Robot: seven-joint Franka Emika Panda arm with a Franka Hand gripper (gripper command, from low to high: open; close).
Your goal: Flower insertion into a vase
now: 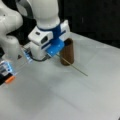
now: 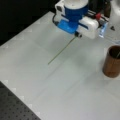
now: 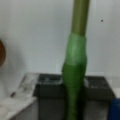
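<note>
Lettering cannot be read anywhere. In a front view, the white-and-blue claw [image 1: 58, 53] hangs over the pale tabletop [image 1: 75, 95], pinching a thin green flower stem [image 1: 75, 67] that sticks out in the air above the surface; the brown vase [image 1: 68, 52] stands upright just behind, its rim partly hidden by the claw. In a front view, the claw [image 2: 77, 34] sits at top, the stem [image 2: 61, 51] trailing toward the left, and the vase [image 2: 112, 61], well apart, is cut off at right. Wrist view: the stem [image 3: 75, 75] fills the centre, blurred, between dark fingers [image 3: 47, 86].
</note>
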